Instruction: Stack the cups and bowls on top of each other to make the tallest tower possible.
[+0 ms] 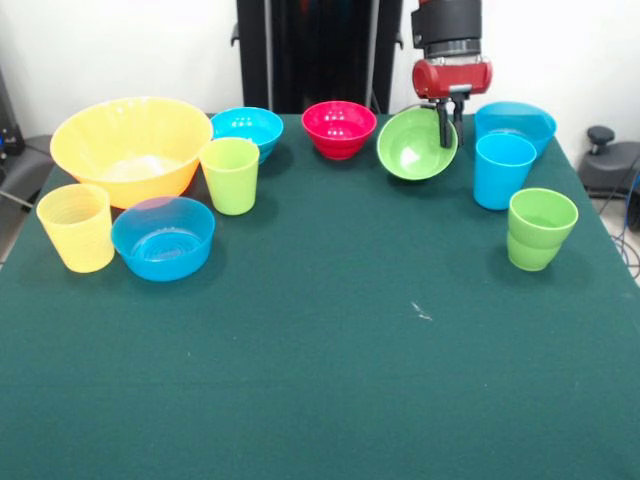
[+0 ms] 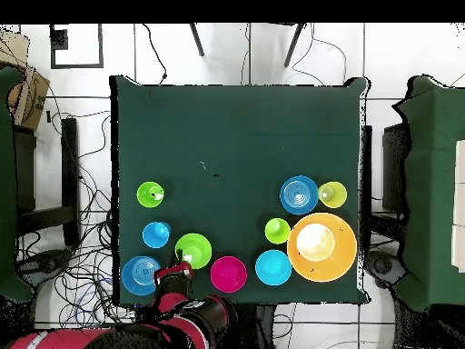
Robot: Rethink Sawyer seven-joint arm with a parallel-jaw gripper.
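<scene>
My gripper (image 1: 447,135) is shut on the right rim of the small green bowl (image 1: 415,145) at the table's far side and holds it tilted, with its opening towards the front camera. From overhead the gripper (image 2: 179,270) is at the edge of that bowl (image 2: 193,250). The sky blue cup (image 1: 503,170) and the green stepped cup (image 1: 541,228) stand upright to its right. The wide shallow blue bowl (image 1: 515,125) is behind them. The red bowl (image 1: 339,128) is to the left. No piece sits on another.
At the left are the large yellow-orange bowl (image 1: 125,145), a small blue bowl (image 1: 247,130), the yellow-green cup (image 1: 230,175), the pale yellow cup (image 1: 76,227) and another blue bowl (image 1: 163,237). The green cloth (image 1: 330,380) covers the table.
</scene>
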